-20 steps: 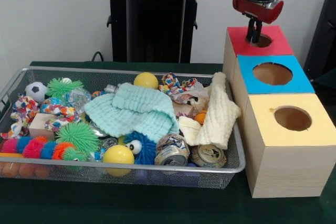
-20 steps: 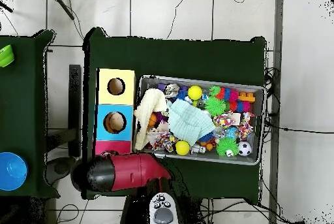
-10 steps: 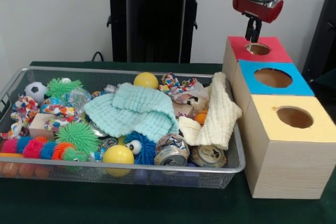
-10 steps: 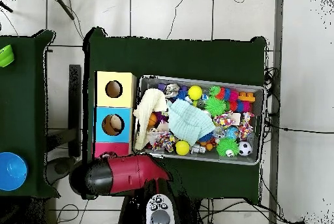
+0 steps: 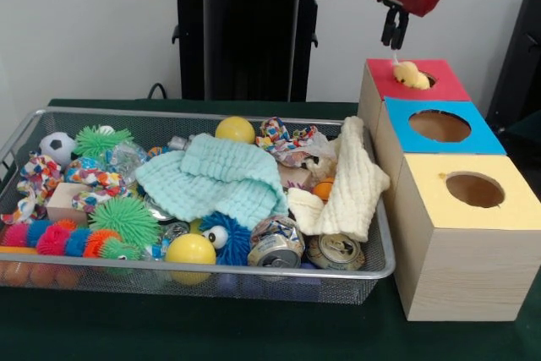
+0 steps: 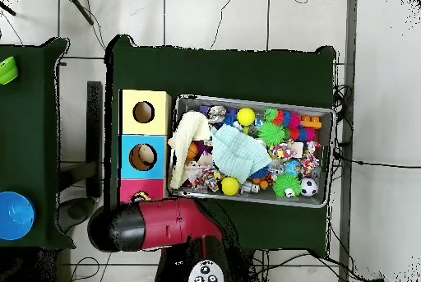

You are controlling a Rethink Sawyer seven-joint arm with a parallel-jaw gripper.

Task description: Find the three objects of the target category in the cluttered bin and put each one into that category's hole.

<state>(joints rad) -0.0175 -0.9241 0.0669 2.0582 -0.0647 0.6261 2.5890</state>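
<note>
Sorting calls for scanning the wire mesh bin (image 5: 34, 137) first: crushed metal cans (image 5: 306, 247) lie at its near rim, with a mint-green knitted cloth (image 5: 218, 177) and a cream cloth (image 5: 351, 183) behind them. Beyond the yellow-topped wooden box (image 5: 473, 209) and the blue-topped box (image 5: 439, 124), a pale yellow lump (image 5: 409, 74) sits at the red-topped box's (image 5: 406, 82) hole, apparently not fully in. The red-collared gripper (image 5: 394, 37) hangs above, empty, jaws close together. Best confirm the lump drops before reaching for another.

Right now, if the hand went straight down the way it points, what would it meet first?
Most likely the pale yellow object sitting at the hole of the red box. The hand hangs just above it in the front view, though depth there is hard to judge.
</note>
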